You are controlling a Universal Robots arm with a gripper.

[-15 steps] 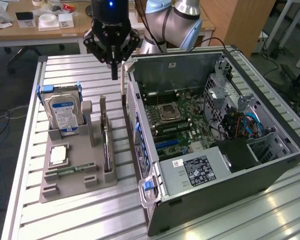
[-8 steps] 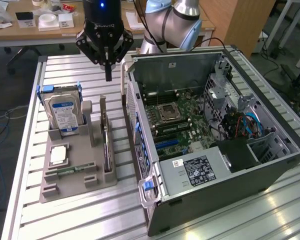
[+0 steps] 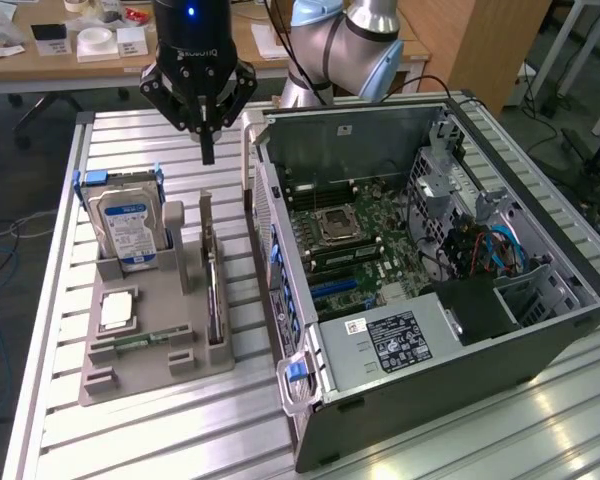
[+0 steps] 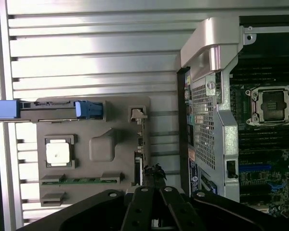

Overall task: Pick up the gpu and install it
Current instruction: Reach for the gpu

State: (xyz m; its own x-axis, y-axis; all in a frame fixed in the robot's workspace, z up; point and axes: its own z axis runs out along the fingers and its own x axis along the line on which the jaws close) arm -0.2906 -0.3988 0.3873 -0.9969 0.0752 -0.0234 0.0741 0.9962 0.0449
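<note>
The gpu [image 3: 212, 292] stands on edge in a slot of the grey parts holder [image 3: 150, 375], its silver bracket end toward the back of the table. In the wrist view the gpu [image 4: 139, 166] shows edge-on as a thin dark strip. My gripper [image 3: 207, 150] hangs above the holder's far end, over the gpu's bracket end and apart from it. Its fingers are shut together with nothing between them. In the wrist view my gripper [image 4: 154, 180] sits just beside the card's line. The open computer case [image 3: 540, 330] lies at the exterior view's right, with its motherboard [image 3: 355, 235] exposed.
A hard drive [image 3: 128, 228] with a blue-white label stands upright in the holder's back left. A processor chip [image 3: 117, 310] and a memory stick [image 3: 140, 340] lie in other slots. The slatted metal table [image 3: 160, 440] carries everything. Desks with clutter stand behind.
</note>
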